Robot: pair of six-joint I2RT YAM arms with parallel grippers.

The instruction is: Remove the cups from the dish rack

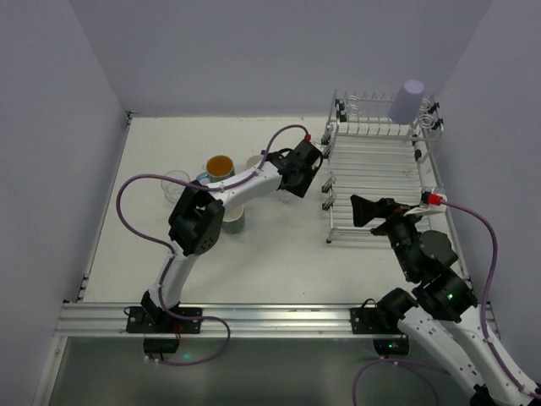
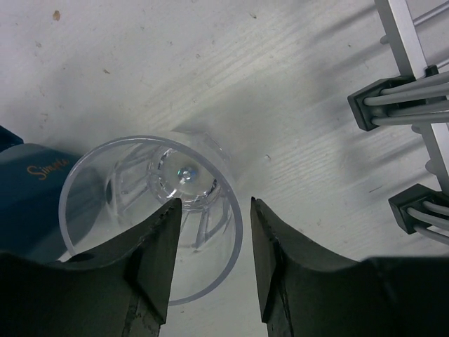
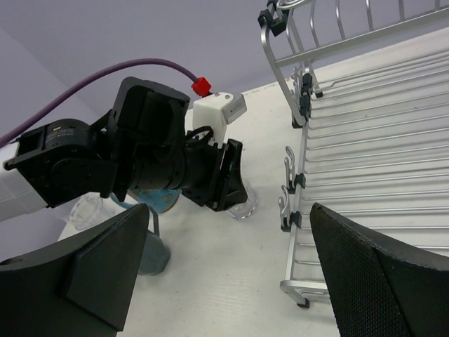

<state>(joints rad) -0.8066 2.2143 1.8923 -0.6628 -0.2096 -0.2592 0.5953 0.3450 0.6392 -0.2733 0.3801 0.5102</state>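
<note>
The left tool (image 2: pixel 214 203) hangs with fingers apart astride the rim of a clear glass (image 2: pixel 112 182) standing mouth-up on the surface (image 1: pixel 279 262), probably not gripping it. The right tool (image 1: pixel 362 210), also spread, sits at the dish rack's (image 1: pixel 372 182) near-left edge. The lavender tumbler (image 1: pixel 407 101) perches at the far right corner, nearer the right arm.

The bench (image 2: pixel 210 63) is white with thin wood lines. The dish rack (image 1: pixel 380 182) is shiny silver-white with black clips (image 2: pixel 365 107). The tumbler (image 1: pixel 407 101) is light purple. One mug (image 1: pixel 220 166) is orange inside. The glass (image 2: pixel 126 186) is see-through. The dark blue mug (image 2: pixel 28 188) has gold writing. The cable (image 3: pixel 151 63) is purple with a red end (image 3: pixel 202 86). The left end effector (image 2: pixel 215 209) is black.
</note>
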